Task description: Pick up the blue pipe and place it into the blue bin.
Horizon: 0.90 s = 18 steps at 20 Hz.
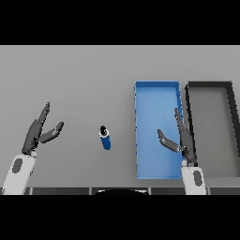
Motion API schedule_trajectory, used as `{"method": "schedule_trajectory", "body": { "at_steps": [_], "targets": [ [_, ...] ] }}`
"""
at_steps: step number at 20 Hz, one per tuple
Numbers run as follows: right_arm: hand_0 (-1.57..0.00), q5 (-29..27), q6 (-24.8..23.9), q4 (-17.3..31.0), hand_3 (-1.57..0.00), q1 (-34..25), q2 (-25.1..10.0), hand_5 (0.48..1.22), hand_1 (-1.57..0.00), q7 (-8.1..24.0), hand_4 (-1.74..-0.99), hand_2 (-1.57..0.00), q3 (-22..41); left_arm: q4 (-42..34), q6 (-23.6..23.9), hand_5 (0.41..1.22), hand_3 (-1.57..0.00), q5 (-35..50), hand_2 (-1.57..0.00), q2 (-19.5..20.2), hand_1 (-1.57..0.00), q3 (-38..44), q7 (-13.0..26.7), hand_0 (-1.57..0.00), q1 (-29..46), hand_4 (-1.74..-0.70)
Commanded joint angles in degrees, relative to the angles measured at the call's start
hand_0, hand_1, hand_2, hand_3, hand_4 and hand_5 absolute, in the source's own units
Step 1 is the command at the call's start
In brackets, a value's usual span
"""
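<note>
A short blue pipe [105, 138] with a dark end lies on the grey table, between the two hands. To its right stands the blue bin [138, 131], a long rectangular tray with nothing in it. My right hand [183, 140] hovers over the bin's near right part, fingers straight and thumb spread, holding nothing. Far to the pipe's left, my left hand [36, 132] is open as well, well apart from the pipe.
A dark grey bin [230, 101] stands right beside the blue bin, on its right. The grey table [70, 79] stretches wide behind and to the left of the pipe.
</note>
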Motion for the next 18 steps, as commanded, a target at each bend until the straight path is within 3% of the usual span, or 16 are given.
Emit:
{"method": "schedule_trajectory", "body": {
  "at_steps": [1,4,6,11,13,18],
  "targets": [
    [0.0,0.59,0.12,-1.03,0.0,0.33,-0.18,0.622,0.0,0.84,-1.193,0.0,0.57,0.46,-0.79,0.592,0.0,-0.21,0.0,0.06,0.0,-0.49,0.32,0.0,-0.58,-0.96],
    [0.0,0.78,0.53,-2.04,0.0,1.27,-0.62,0.625,0.0,0.75,-1.203,0.0,0.87,-0.43,-3.66,0.593,0.0,1.08,0.0,0.88,0.0,-0.83,-1.36,0.0,0.23,-0.96],
    [0.0,0.67,0.63,-1.75,0.0,0.1,-0.72,0.621,0.0,2.38,-1.192,0.0,0.83,-3.16,-6.51,0.584,0.0,1.86,0.0,2.3,0.0,-1.98,-1.55,0.0,1.13,-0.98],
    [0.0,0.65,0.89,-1.58,0.0,0.23,-0.79,0.616,0.0,1.47,-1.174,0.0,0.98,-8.52,-12.29,0.522,0.0,0.96,0.0,4.95,0.0,-6.52,-0.58,0.0,4.07,-1.07],
    [0.0,1.09,0.89,-1.76,0.0,0.14,-1.49,0.617,0.0,2.46,-1.164,0.0,0.78,-9.5,-13.64,0.497,0.0,0.24,0.0,3.34,0.0,-9.53,2.29,0.0,3.77,-1.11],
    [0.0,-0.05,1.26,-2.83,0.0,0.92,-0.87,0.615,0.0,3.38,-1.197,0.0,0.78,-11.22,-13.09,0.45,0.0,-4.22,0.0,-0.76,0.0,-15.27,4.76,0.0,3.92,-1.14]
  ]
}}
